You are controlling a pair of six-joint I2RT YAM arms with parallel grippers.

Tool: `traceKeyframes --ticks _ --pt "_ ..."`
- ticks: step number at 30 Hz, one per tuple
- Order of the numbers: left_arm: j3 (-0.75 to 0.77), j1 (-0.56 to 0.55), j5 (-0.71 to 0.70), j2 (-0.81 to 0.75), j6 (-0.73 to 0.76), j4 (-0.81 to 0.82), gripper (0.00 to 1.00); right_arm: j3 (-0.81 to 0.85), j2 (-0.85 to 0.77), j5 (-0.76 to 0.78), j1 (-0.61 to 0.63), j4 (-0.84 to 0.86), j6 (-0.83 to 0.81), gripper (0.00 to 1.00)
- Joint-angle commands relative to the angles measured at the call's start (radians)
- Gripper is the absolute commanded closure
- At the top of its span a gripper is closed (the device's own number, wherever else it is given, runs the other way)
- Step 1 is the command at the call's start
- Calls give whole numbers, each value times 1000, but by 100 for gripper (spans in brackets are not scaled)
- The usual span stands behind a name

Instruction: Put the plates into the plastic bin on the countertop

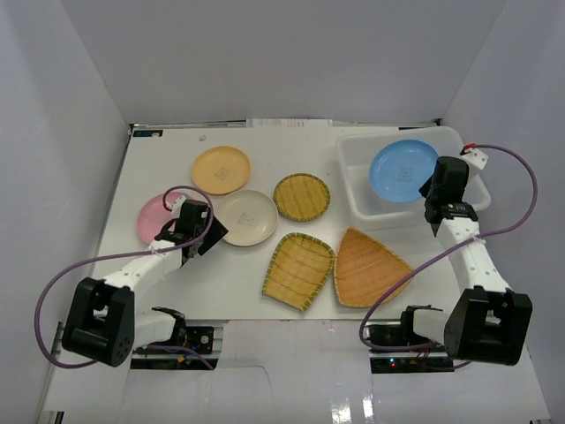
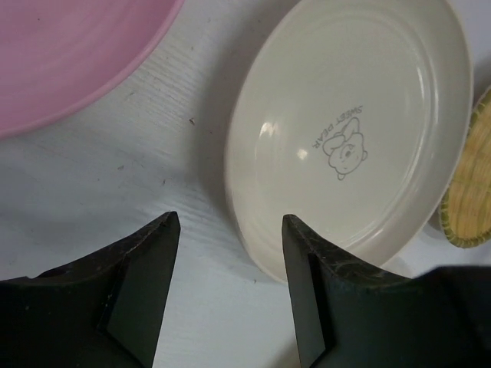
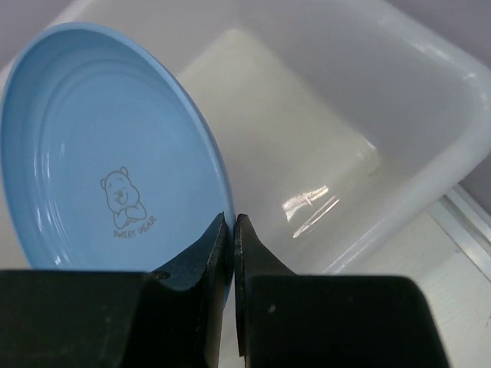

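Note:
My right gripper is shut on the rim of the blue plate, holding it tilted over the translucent plastic bin; the wrist view shows the plate pinched between the fingers above the bin's floor. My left gripper is open and empty, low over the countertop at the near-left edge of the cream plate, which also shows in the left wrist view. The pink plate lies beside it. The orange-yellow plate lies further back.
A round bamboo tray, a scoop-shaped one and a fan-shaped one lie mid-table. Pale grey walls enclose the table. Purple cables loop beside both arms.

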Motion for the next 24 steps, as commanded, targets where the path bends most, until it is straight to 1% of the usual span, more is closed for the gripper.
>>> traceKeyframes --ticks 1,4,7,8,9,10,11,12,13,14,16,17,19,20,21,24 --pt "-1 -17 -41 64 -21 72 33 0 64 -119 -9 64 33 92" --pt "2 -24 -58 96 -13 103 34 6 133 -155 -9 66 43 92" --pt "3 -26 -77 130 -4 126 36 -11 168 -202 -9 77 63 84" --pt "5 -26 -80 139 -4 132 37 -19 169 -213 -9 84 66 74" --pt "5 -26 -78 151 -4 154 39 -28 161 -218 -9 92 67 66" --pt "6 -26 -74 159 1 164 43 -42 155 -221 -9 98 67 58" --pt "9 -26 -72 168 2 171 45 -45 147 -224 -9 98 67 41" --pt "20 -26 -69 185 2 177 47 -46 133 -225 -9 98 67 31" --pt "25 -27 -71 193 5 180 49 -46 126 -231 -9 98 63 24" --pt "28 -27 -72 200 8 181 55 -46 113 -241 -9 94 61 16" --pt "40 -26 -75 214 17 181 61 -45 78 -253 -9 89 56 13" --pt "42 -27 -77 213 19 181 73 -46 63 -271 -9 86 56 12" --pt "37 -27 -86 199 27 177 86 -49 15 -320 -9 86 56 12" --pt "34 -27 -92 188 28 172 98 -52 -20 -339 -9 84 56 12" --pt "31 -27 -100 176 27 151 100 -54 -37 -357 -7 81 56 12" --pt "22 -26 -120 95 30 106 100 -51 -103 -443 -7 71 56 12"
